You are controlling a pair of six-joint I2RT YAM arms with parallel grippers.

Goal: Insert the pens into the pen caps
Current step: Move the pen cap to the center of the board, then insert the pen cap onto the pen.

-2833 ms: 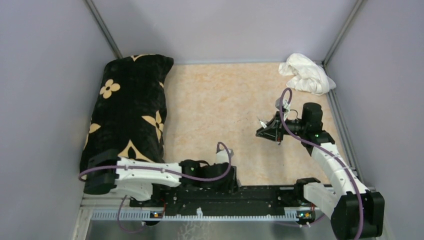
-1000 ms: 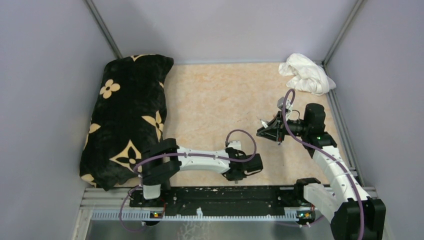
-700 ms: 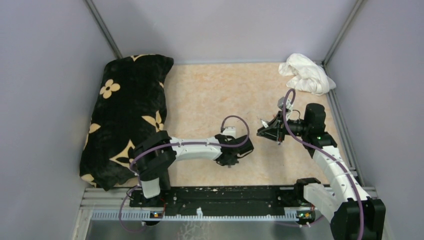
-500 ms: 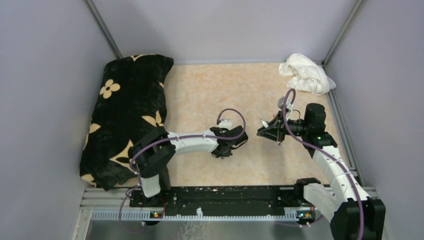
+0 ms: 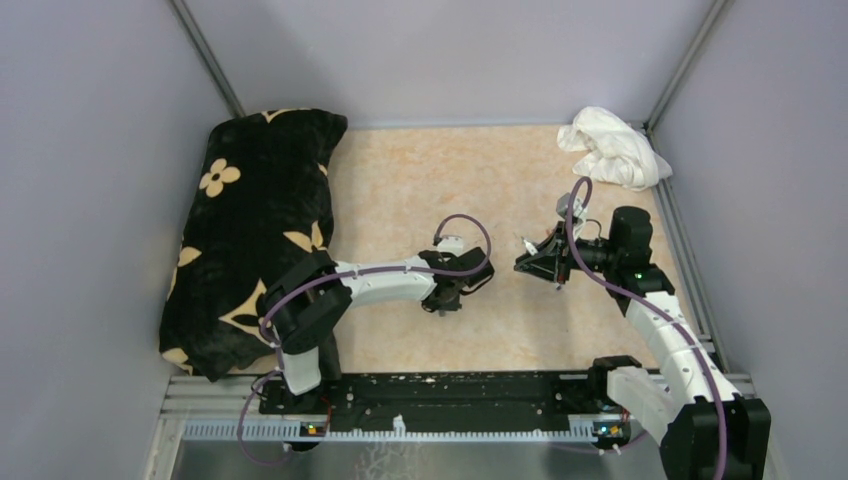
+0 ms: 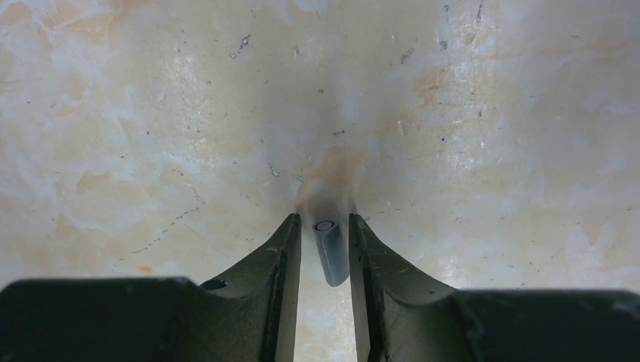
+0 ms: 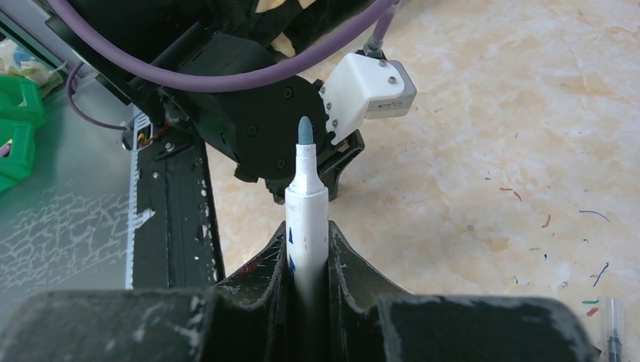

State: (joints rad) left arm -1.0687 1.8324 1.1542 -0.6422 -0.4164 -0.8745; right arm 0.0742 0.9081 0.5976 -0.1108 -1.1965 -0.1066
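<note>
Well off edges, grey cap [image 6: 330, 253], pen [image 7: 307, 219] gripped

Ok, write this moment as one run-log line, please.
left gripper: closing on grey cap | right gripper: shut on white pen, nib bare | pen not yet in cap

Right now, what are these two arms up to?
They are putting a cap on a pen. The right gripper is clamped on a white pen with its grey tip bare, pointing toward the other arm. The left gripper is closing on a small grey cap on the table, open end facing up. In the top view the two grippers have a gap between them, so the pen is not yet in the cap.
</note>
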